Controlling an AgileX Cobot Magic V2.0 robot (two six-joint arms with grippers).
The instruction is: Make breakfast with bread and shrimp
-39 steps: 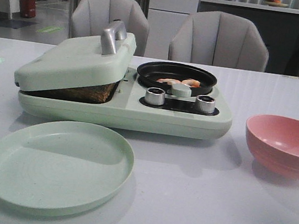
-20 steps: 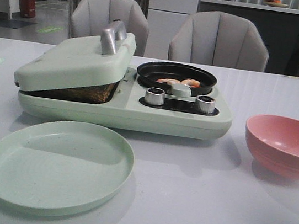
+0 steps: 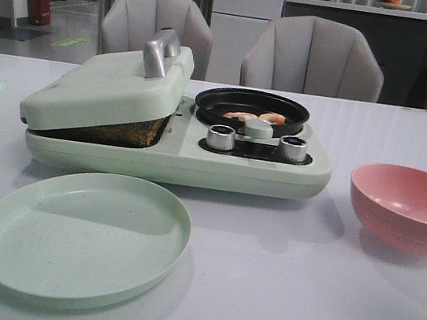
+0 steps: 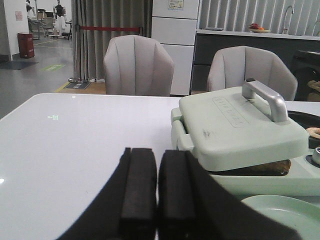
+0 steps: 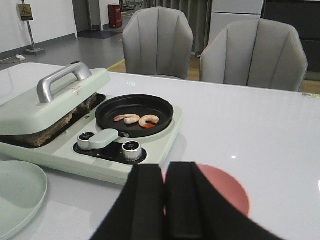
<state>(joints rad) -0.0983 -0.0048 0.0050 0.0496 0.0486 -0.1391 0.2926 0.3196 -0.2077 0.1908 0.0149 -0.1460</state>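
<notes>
Both grippers, left (image 4: 157,187) and right (image 5: 165,197), hold fingers pressed together.

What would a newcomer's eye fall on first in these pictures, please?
Probably the pale green breakfast maker at the table's centre, its lid resting on browned bread on the left side. Next, the shrimp in the black pan on its right side, then the green plate in front and the pink bowl to the right.

Left gripper (image 4: 157,192), pads pressed together, hung over the tabletop (image 4: 75,140) beside the lidded green griddle (image 4: 240,130), bread (image 4: 262,167) beneath its lid.
</notes>
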